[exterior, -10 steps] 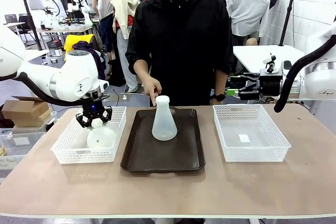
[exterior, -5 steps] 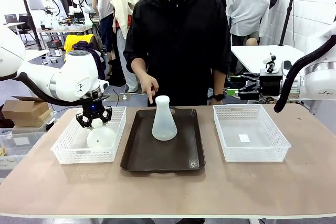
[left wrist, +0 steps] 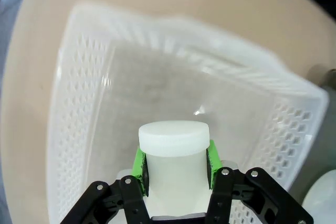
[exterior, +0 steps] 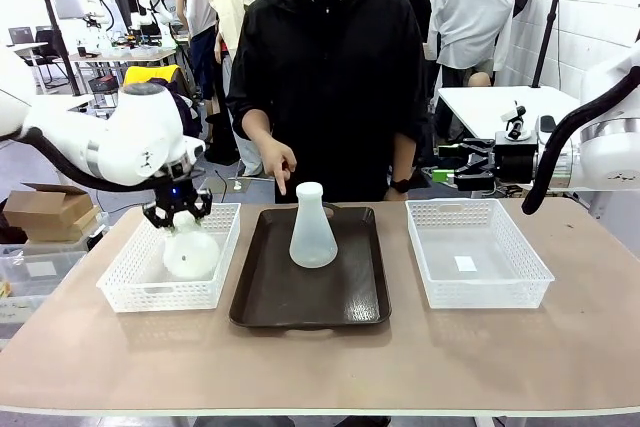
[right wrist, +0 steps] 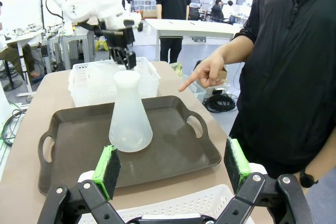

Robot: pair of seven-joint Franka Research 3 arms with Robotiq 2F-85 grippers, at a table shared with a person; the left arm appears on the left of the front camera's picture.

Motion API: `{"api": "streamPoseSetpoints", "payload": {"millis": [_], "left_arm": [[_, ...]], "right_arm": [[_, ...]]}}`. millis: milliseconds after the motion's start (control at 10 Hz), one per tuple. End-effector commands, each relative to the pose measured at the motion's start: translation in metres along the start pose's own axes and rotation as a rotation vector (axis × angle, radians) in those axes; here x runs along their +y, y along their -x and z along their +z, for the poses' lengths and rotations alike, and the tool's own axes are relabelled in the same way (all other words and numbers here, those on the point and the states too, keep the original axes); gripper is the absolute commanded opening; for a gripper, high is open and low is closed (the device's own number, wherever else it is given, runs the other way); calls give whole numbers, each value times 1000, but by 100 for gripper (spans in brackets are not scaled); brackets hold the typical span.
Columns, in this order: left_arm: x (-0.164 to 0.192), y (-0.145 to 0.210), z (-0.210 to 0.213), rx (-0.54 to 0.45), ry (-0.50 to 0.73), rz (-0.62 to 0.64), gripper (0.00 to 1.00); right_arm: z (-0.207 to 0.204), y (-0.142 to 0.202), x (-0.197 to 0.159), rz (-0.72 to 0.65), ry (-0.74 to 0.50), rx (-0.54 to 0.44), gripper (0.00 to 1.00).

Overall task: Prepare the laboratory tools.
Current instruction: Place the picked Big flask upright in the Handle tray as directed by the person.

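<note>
Left gripper clamped on flask neck above white basket; right gripper spread wide, holding nothing.

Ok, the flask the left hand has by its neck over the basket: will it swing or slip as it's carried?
The flask is probably light: translucent, looks empty. It may slip: the left hand pinches only the smooth neck under the rim, though that rim could catch on the pads. The wide base hangs low over the left basket, so some swinging seems likely.
</note>
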State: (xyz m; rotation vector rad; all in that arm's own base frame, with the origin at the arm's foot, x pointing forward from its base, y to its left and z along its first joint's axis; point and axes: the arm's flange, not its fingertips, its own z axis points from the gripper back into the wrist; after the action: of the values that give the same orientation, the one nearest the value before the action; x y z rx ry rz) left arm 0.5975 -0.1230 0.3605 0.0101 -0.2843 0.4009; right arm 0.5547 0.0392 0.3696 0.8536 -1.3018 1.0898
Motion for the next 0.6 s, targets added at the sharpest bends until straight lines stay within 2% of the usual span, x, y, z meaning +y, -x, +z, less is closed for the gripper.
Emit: {"api": "streamPoseSetpoints", "payload": {"millis": [0,200,400,500], "left_arm": [[14,16,49,-149,118,-52,0],[25,12,84,-200,239,-91,0],[31,19,127,-267,509,-430,0],[35,24,142,-269,618,-609,0]], "right_arm": [[-1,-2,-1,-3,-12,11,100],[-1,-2,-1,-3,-12,11,100],[-1,-2,-1,-3,-12,11,100],[-1,-2,-1,-3,-12,11,100]]}}
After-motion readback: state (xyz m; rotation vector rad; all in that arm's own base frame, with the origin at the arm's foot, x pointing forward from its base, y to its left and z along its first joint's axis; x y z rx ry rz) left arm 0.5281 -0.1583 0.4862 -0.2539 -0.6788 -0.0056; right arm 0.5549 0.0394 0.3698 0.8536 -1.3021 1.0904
